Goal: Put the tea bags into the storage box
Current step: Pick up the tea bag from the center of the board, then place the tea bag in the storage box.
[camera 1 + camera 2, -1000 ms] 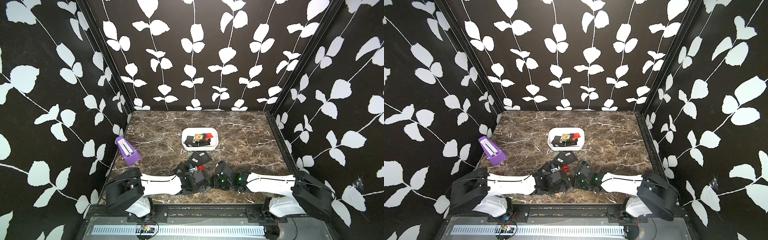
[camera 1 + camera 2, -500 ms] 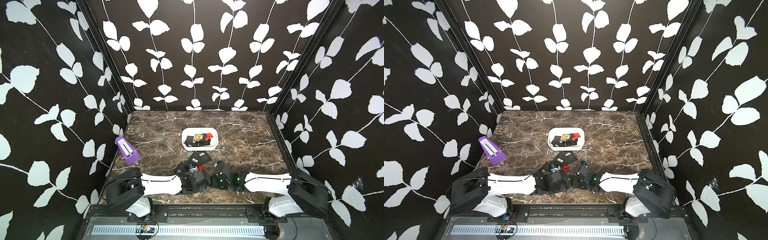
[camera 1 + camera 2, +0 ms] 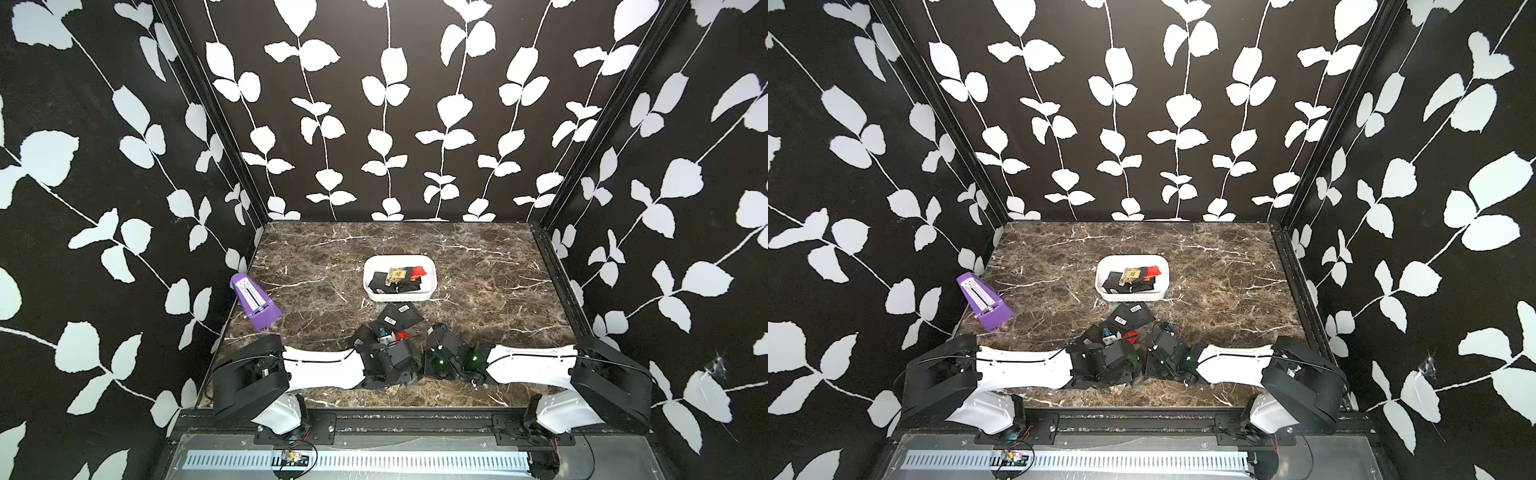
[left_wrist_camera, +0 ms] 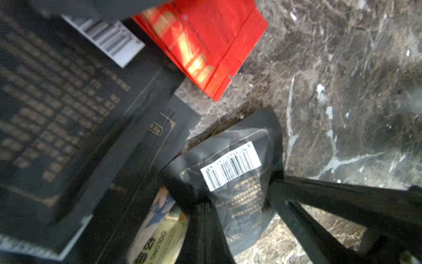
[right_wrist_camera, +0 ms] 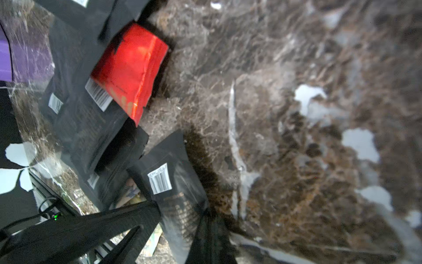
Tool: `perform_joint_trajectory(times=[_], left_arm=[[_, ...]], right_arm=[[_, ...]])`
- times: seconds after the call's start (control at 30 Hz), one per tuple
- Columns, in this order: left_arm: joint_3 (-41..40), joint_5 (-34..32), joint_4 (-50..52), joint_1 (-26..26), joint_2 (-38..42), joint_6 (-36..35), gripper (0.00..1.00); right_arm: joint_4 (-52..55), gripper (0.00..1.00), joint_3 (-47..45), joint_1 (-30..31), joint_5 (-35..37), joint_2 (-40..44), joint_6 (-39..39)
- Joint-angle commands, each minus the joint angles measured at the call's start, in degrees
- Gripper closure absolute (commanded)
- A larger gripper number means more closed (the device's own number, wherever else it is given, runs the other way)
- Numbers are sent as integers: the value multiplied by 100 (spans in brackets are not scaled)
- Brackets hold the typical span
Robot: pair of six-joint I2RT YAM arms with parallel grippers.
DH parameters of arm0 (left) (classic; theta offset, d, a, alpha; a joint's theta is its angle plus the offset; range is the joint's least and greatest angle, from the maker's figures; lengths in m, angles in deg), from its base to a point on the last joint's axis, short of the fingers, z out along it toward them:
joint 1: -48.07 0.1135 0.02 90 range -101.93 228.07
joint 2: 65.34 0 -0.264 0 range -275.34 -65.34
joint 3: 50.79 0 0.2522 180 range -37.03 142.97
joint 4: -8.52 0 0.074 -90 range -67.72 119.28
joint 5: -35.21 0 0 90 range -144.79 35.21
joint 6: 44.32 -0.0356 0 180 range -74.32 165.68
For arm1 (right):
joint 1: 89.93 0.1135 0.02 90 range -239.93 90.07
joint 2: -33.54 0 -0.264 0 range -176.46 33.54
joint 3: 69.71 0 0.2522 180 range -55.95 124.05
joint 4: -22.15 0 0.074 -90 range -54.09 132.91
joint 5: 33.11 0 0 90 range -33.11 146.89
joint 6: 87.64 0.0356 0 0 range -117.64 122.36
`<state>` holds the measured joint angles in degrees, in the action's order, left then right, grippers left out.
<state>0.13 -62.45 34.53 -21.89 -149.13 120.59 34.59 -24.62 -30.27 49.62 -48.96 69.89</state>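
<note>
Left end effector [image 4: 233, 194]: clamped on sachet [image 4: 230, 169]. Right end effector [image 5: 180, 214]: clamped on sachet [image 5: 159, 180]. I fear the crowded arms will collide and the lift will snag the pile [image 3: 395, 320].

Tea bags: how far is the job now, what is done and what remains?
Done: several tea bags lie in the storage box. In hand: the left hand is shut on a black barcoded bag; the right hand likewise on one. Left: a loose pile on the table, a red bag among it, not yet in the box.
</note>
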Motion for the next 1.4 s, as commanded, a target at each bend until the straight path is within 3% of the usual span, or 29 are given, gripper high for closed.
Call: perform_joint_trajectory(times=[0.0, 0.3, 0.5, 0.73, 1.07, 1.37], left_arm=[[-1, 42, 298, 33, -91, -112, 100], [173, -259, 476, 34, 647, -506, 100], [401, -867, 886, 39, 1385, -735, 75], [123, -1720, 1918, 146, 2390, -587, 69], [-488, -1863, 2386, 254, 3551, -302, 62], [-577, -1767, 2319, 259, 3603, -264, 60]], right_arm=[[-35, 100, 149, 65, -15, 35, -27], [968, 100, 507, 67, 322, 696, -456], [1867, 100, 985, -2, 712, 1471, -775], [2642, 100, 2076, -603, 681, 1676, -1455], [2533, 100, 3914, -1856, -144, 38, -2206], [2406, 100, 5526, -2377, -432, -2087, -2226]])
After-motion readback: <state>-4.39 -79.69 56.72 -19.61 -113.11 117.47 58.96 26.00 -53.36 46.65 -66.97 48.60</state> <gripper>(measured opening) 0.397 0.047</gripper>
